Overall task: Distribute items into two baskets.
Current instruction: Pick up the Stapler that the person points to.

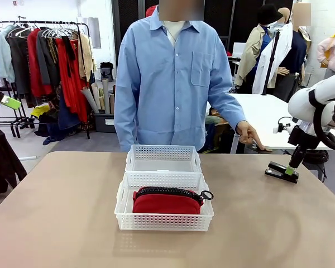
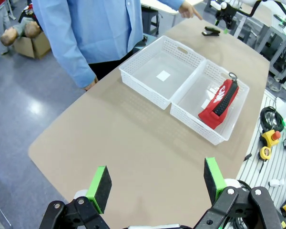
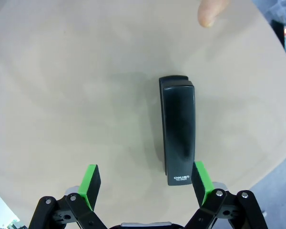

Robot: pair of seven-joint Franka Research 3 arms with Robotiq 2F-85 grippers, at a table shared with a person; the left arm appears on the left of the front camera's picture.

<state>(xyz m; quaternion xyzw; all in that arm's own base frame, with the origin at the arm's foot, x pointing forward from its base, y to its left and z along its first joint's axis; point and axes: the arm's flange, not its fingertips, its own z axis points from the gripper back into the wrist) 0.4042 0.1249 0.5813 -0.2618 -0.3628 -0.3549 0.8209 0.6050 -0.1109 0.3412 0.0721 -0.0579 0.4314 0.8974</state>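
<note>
The small black stapler (image 3: 177, 129) lies near the worktop's (image 3: 62, 95) far right corner. The right end effector (image 3: 145, 183) hangs over it, spread wide, one green pad (image 3: 201, 176) just beside the stapler.

Bright, even light casts a soft shadow beside the stapler (image 3: 177, 131) just ahead of the right gripper (image 3: 145, 177); wrist views bow at the edges.
</note>
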